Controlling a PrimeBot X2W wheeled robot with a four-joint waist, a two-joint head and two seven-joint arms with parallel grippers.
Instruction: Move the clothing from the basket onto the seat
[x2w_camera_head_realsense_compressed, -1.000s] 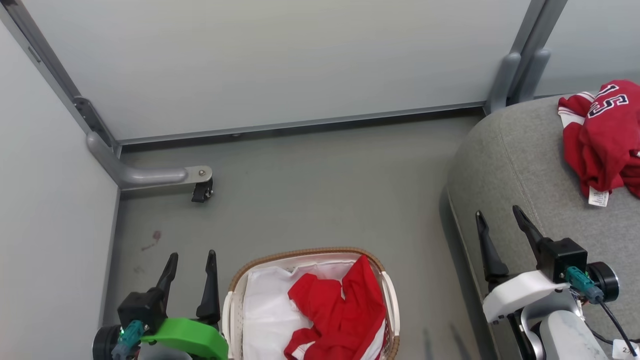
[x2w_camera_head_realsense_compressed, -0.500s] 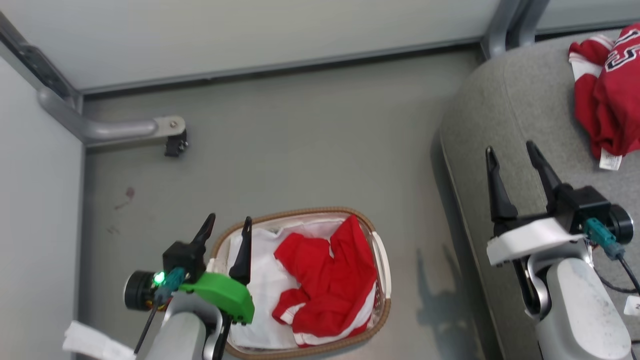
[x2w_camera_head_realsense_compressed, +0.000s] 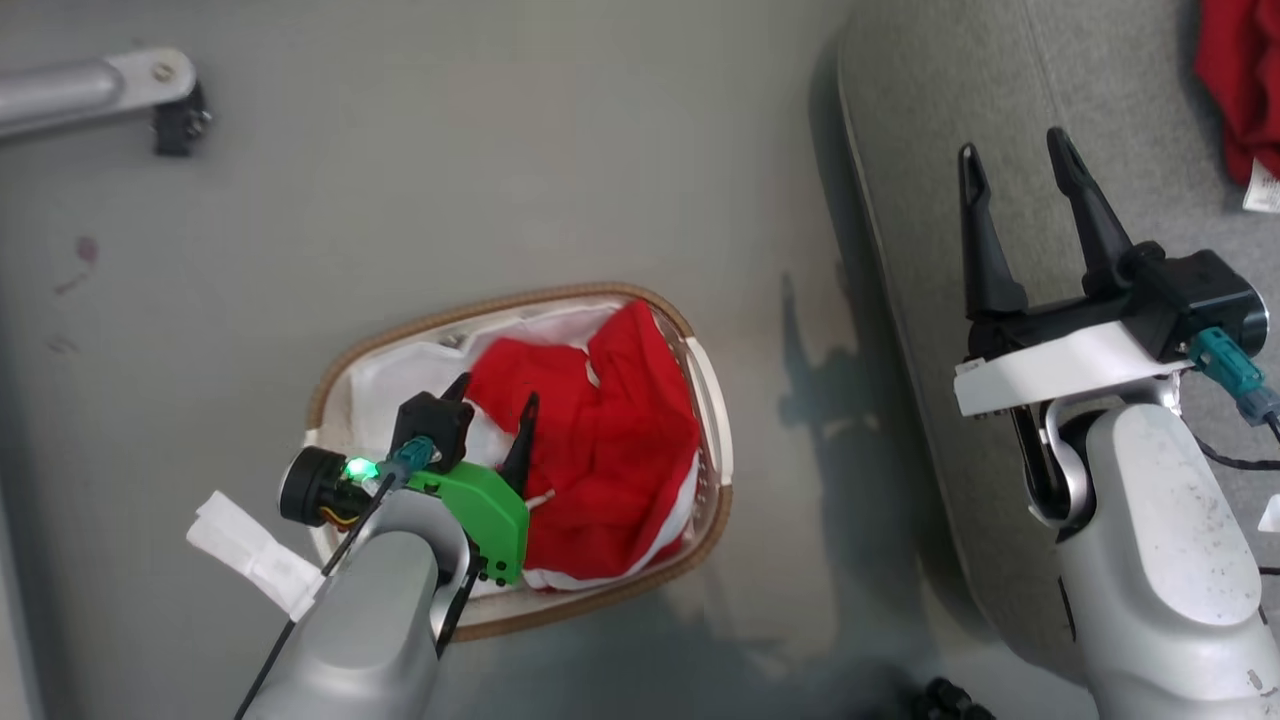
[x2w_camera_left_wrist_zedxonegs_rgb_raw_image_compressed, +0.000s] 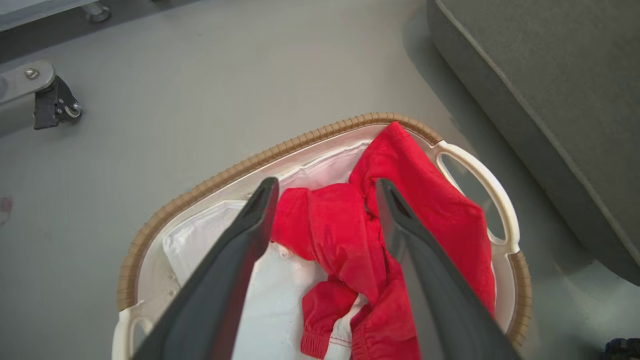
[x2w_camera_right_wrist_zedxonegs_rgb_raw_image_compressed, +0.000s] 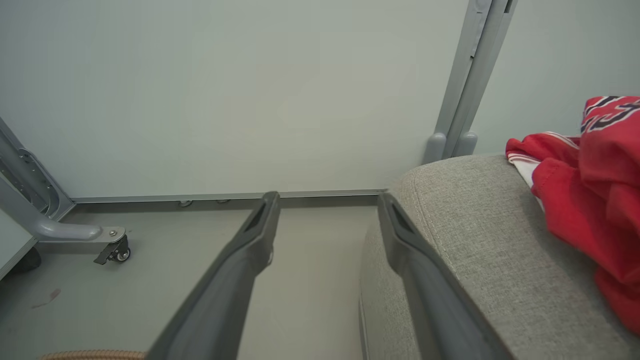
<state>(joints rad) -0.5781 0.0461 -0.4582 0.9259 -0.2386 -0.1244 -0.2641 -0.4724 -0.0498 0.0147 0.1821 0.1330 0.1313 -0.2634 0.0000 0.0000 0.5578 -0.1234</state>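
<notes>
One red garment (x2w_camera_left_wrist_zedxonegs_rgb_raw_image_compressed: 340, 225) in basket (x2w_camera_left_wrist_zedxonegs_rgb_raw_image_compressed: 240, 167), just beyond left hand (x2w_camera_left_wrist_zedxonegs_rgb_raw_image_compressed: 326, 184) (fingers (x2w_camera_left_wrist_zedxonegs_rgb_raw_image_compressed: 235, 260) apart).

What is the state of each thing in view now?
basket: upright, not empty.
seat: partly covered.
garment in basket: crumpled, not gripped.
garment on seat: crumpled, lying free.
left gripper: jaws open, empty, over the basket.
right gripper: jaws open, empty, at the seat's edge.

Grey floor (x2w_camera_head_realsense_compressed: 520, 160) carries the oval basket (x2w_camera_head_realsense_compressed: 716, 420), standing near the grey seat (x2w_camera_head_realsense_compressed: 930, 130). A castor foot (x2w_camera_head_realsense_compressed: 178, 120) rests well apart from both. One red garment (x2w_camera_head_realsense_compressed: 1238, 90) lies on the seat.
</notes>
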